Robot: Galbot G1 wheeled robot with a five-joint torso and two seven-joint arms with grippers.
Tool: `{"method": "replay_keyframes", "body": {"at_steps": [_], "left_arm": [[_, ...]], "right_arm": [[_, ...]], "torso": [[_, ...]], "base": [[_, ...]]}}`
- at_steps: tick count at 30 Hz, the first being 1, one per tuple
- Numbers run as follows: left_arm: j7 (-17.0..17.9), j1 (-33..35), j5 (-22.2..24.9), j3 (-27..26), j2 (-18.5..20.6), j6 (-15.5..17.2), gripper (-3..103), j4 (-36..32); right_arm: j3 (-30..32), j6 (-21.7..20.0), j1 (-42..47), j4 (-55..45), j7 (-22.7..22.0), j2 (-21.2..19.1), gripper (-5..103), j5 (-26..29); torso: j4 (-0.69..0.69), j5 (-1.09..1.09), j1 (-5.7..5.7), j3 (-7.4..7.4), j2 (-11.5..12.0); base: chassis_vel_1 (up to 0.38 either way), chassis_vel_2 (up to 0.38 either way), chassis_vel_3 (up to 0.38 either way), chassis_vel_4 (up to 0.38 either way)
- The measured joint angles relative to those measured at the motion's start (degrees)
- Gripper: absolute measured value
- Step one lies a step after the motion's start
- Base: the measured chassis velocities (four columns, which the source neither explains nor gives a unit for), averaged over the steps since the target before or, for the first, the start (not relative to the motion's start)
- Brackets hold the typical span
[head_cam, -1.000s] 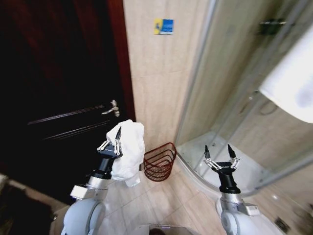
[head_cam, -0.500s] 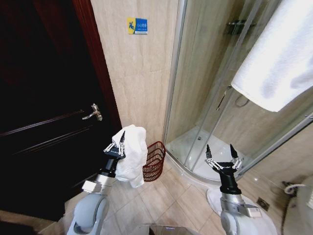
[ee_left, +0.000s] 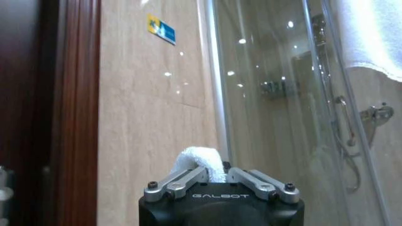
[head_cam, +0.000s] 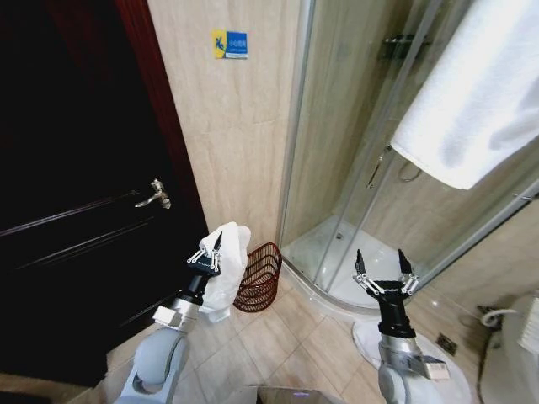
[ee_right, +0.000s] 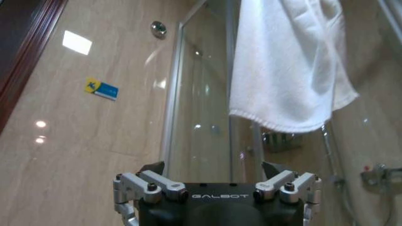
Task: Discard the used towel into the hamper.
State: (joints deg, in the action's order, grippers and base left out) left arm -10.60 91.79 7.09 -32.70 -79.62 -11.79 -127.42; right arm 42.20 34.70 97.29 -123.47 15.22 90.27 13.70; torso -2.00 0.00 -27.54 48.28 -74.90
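- My left gripper [head_cam: 208, 255] is raised in front of the dark door [head_cam: 76, 194], clenched on the used towel [head_cam: 226, 269], which hangs down in a white bundle on the side facing the wall
- In the left wrist view the left gripper's fingers [ee_left: 182, 181] are closed together with a tuft of the towel [ee_left: 201, 160] poking up between them
- The hamper [head_cam: 258, 278] sits on the tiled floor [head_cam: 278, 345] against the beige wall [head_cam: 244, 151], just beside the hanging towel on its right; the towel overlaps the hamper's near rim in my head view, so I cannot tell if they touch
- The hamper is tucked between the door frame and the curved glass shower enclosure [head_cam: 354, 168], whose raised base [head_cam: 337, 269] runs close past it
- My right gripper [head_cam: 384, 271] is held up well to the right, over the shower base, fingers spread wide and holding nothing
- A second large white towel [head_cam: 472, 101] hangs over the shower glass above the right arm
- A small blue and yellow sign [head_cam: 230, 44] is stuck high on the wall above the hamper
- The door has a metal handle [head_cam: 153, 195]
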Motion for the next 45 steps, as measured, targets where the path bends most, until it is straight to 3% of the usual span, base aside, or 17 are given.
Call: {"method": "replay_keyframes", "body": {"at_steps": [18,32,42,45], "left_arm": [[0.43,-1.68,0.36,0.77,0.20,-0.50,1,6.44],[1.58,-5.12,1.25,2.16,0.92,-0.28,1,10.04],[5.36,-10.99,6.50,5.60,2.31,2.65,1,16.30],[8.15,-17.52,7.86,8.92,5.33,4.15,1,23.70]], "right_arm": [[0.37,0.46,2.20,-1.40,-0.60,0.45,100,-0.60],[0.70,1.03,2.22,-1.31,-0.24,0.06,100,-1.16],[0.35,2.11,1.98,-0.48,0.25,0.13,100,-1.31],[0.48,2.46,1.82,0.28,0.31,0.13,100,-1.56]], "torso": [[0.00,-0.01,0.00,0.00,0.00],[0.00,0.02,0.00,0.00,0.00],[0.00,-0.01,0.01,0.00,0.00],[0.01,-0.01,0.00,0.00,0.00]], "base": [[-0.031,-0.032,-0.030,-0.029],[-0.140,-0.146,0.136,0.132],[0.023,-0.001,-0.022,-0.015],[0.000,0.000,0.000,0.000]]}}
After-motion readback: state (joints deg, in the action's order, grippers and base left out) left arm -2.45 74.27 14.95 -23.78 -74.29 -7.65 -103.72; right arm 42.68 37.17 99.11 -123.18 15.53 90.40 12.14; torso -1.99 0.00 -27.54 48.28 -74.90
